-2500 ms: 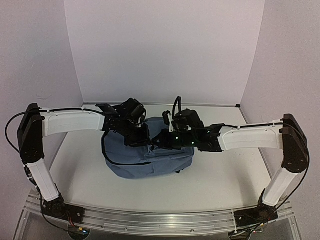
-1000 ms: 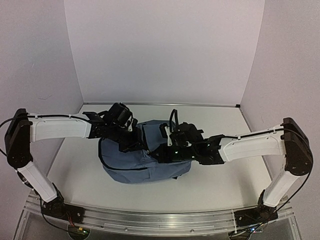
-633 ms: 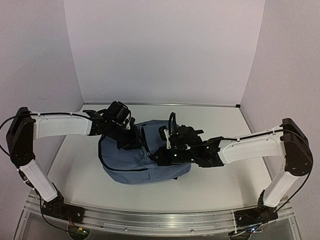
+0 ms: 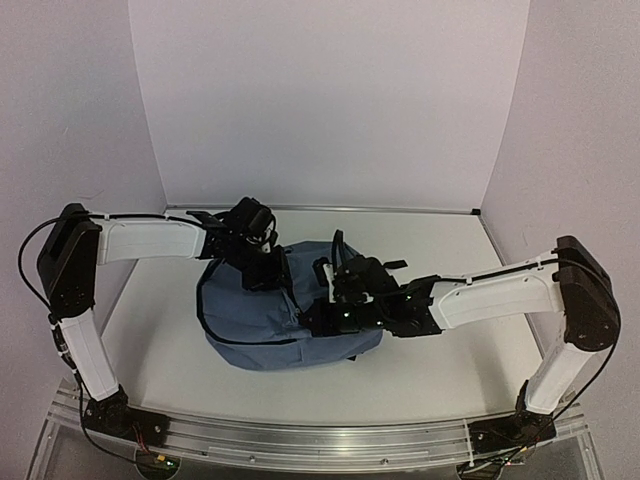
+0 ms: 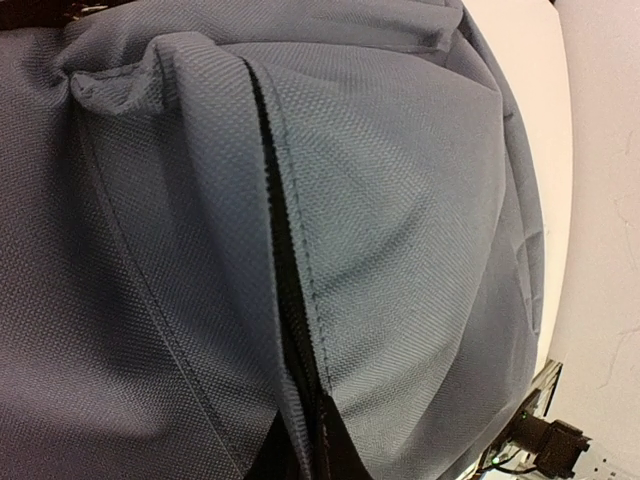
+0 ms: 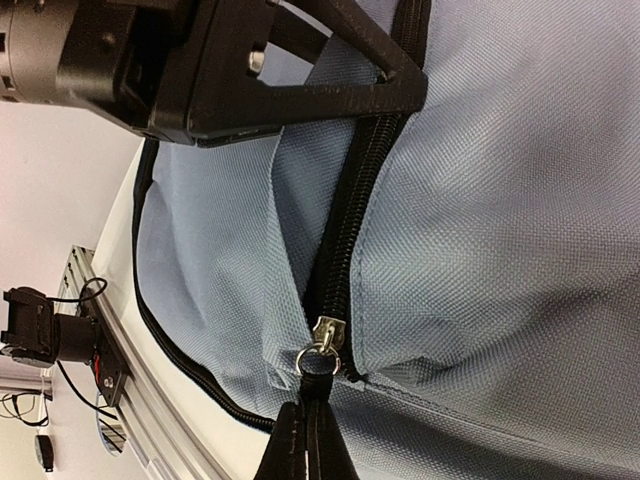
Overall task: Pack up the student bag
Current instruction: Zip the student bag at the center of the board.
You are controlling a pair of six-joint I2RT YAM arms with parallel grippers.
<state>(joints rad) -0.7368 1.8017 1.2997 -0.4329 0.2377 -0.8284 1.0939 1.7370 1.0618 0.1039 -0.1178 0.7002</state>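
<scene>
Now left hand [image 5: 308, 452] has shifted & re-pinched the bag [image 4: 250, 330] by its zip, nearly closed, right hand [image 6: 308, 440] shut on zip pull [image 6: 321, 348], bag lying mid desk [image 4: 440, 350]: fresh hold, so zipping can prob. go on.

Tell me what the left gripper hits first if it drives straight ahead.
The student bag: the left gripper points straight into its fabric fold beside the zip, apparently in contact with it.
</scene>
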